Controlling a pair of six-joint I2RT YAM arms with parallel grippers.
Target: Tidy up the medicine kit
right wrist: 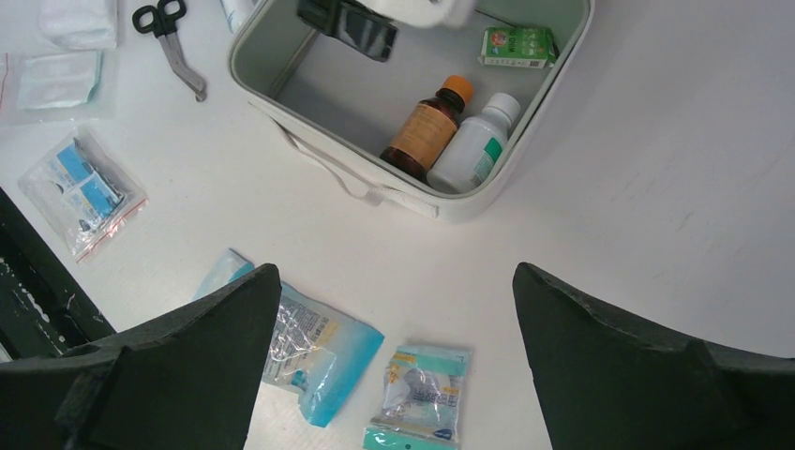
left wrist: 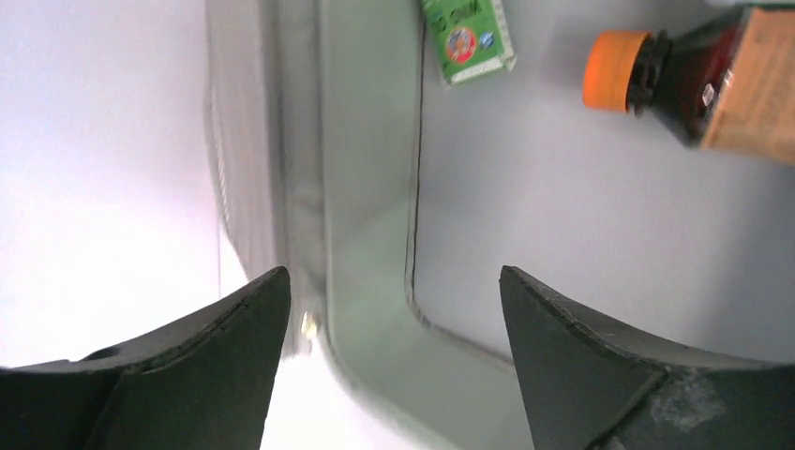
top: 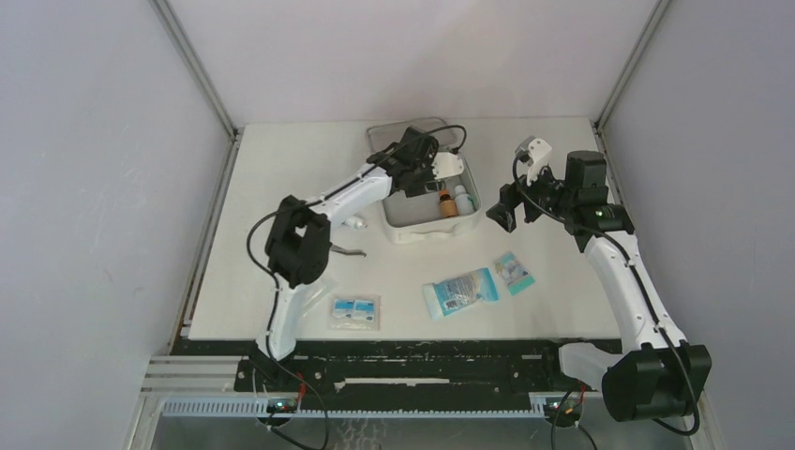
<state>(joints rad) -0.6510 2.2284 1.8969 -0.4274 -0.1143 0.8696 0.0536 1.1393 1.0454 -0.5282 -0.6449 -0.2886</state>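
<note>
The medicine kit [top: 431,230] is a white soft case lying open at the middle back of the table, its lid folded back behind it. Inside are a brown bottle with an orange cap [right wrist: 427,127], a white bottle [right wrist: 473,150] and a small green box [right wrist: 517,45]. My left gripper [top: 439,173] is open and empty above the kit's inside; in its wrist view it [left wrist: 394,281] straddles the kit's wall [left wrist: 366,187]. My right gripper [top: 502,211] is open and empty, raised just right of the kit, above the loose packets [right wrist: 394,281].
On the table in front of the kit lie a blue packet [right wrist: 309,352] and a small teal packet [right wrist: 422,394]. A zip bag [right wrist: 80,187], gauze packs [right wrist: 61,80] and black-handled scissors [right wrist: 169,37] lie to the kit's left.
</note>
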